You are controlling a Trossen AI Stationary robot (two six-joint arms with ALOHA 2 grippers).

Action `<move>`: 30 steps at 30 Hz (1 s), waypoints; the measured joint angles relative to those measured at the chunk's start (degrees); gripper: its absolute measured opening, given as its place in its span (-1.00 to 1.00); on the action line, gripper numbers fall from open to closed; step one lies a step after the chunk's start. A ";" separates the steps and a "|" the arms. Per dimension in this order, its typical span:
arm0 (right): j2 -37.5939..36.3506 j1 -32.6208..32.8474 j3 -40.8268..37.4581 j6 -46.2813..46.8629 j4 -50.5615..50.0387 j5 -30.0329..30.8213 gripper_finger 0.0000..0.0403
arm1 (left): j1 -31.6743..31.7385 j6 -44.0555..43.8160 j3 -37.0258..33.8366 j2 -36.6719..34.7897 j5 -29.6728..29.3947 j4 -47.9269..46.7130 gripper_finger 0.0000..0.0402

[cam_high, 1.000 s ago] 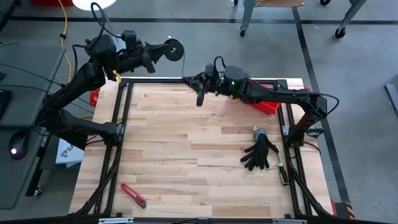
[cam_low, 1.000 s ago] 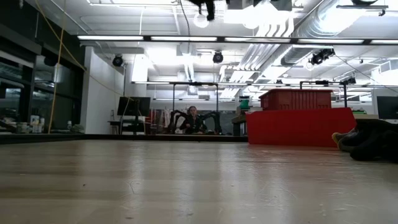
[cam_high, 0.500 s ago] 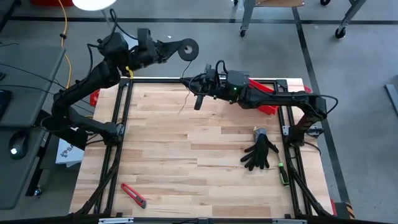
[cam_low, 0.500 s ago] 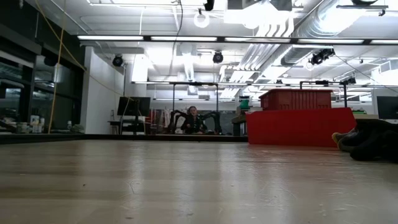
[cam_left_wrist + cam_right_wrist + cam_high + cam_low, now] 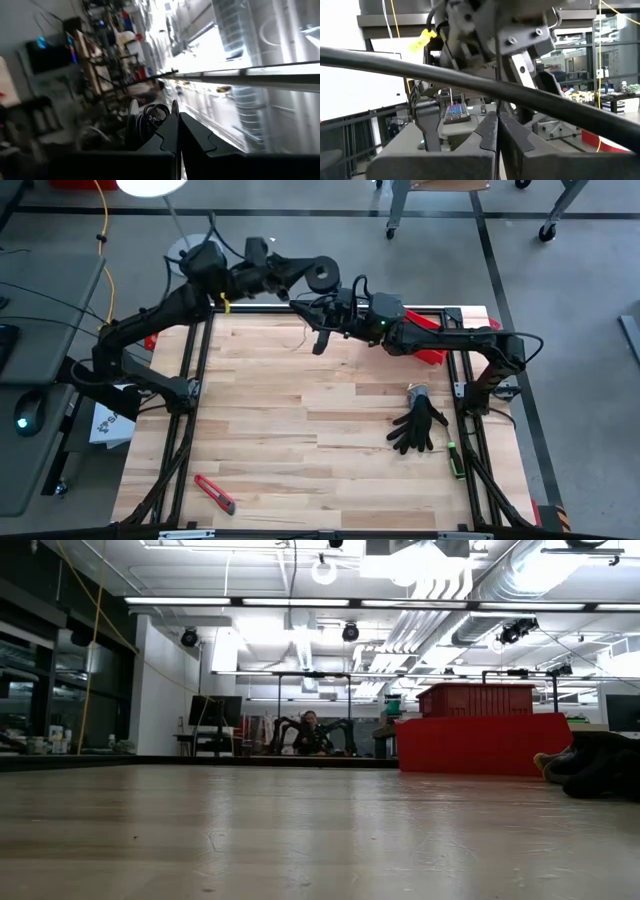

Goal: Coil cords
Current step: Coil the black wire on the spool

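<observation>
The black spool is clamped in the left gripper above the bench's far edge; the thin cord is pinched by the right gripper's shut fingers.

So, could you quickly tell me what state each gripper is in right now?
Left gripper: shut on the spool.
Right gripper: shut on the cord.

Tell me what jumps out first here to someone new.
Both arms meet raised over the table's far edge: the left claw shut on the round black spool, the right claw shut just beside it, with the thin cord dangling toward the wood. On the table lie a black glove near the right side and a red utility knife at the near left.
</observation>
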 joint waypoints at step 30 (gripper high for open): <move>0.07 -5.55 -0.07 0.02 1.55 -6.92 -1.00 | -3.83 4.43 0.07 -8.74 4.71 -26.85 -1.00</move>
